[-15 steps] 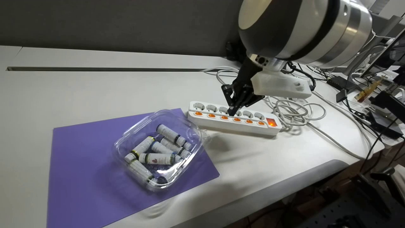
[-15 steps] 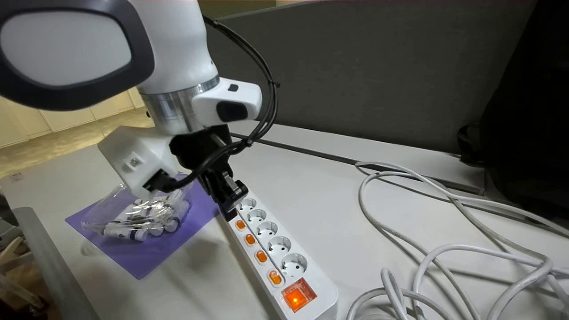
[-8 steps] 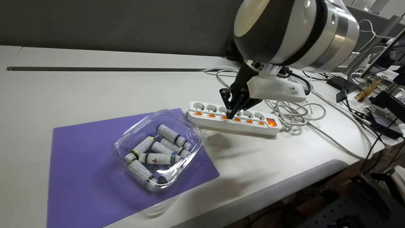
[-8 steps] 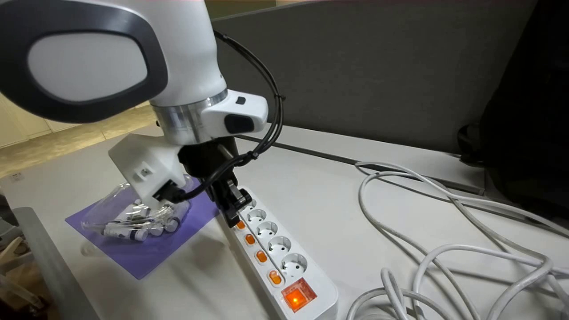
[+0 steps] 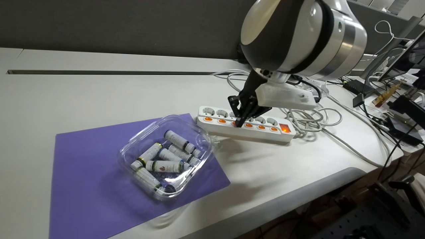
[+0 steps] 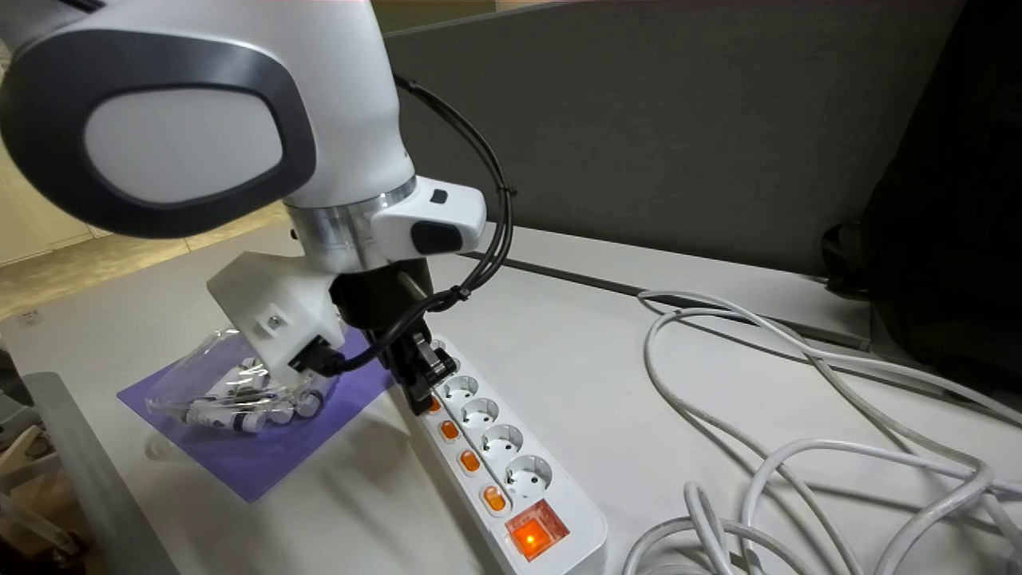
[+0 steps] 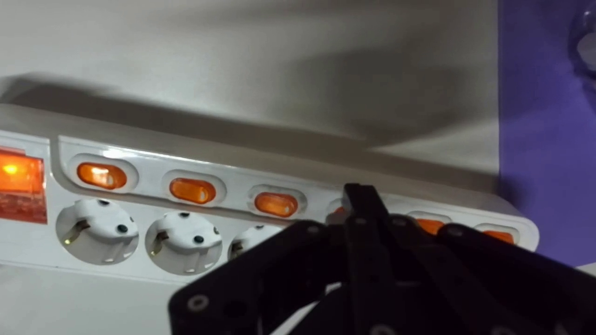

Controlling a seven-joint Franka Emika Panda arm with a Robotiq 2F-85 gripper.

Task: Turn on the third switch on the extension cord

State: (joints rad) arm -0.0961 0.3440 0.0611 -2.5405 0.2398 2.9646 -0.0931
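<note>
Wrist view: power strip (image 7: 236, 190) beneath my gripper (image 7: 359, 189), pinched together.
Reaching seems done; the third switch (image 7: 339, 211), just beside it, likely needs pressing.

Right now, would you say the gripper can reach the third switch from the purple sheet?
Probably yes: the shut gripper is right at that switch, and nothing visible blocks the way; contact is unclear.

in the wrist view, the pincer (image 7: 362, 190) hides part of the orange switch (image 7: 338, 211) by its tip; whether they touch is hidden. left of it, the power strip (image 7: 236, 185) gets cut off.
</note>
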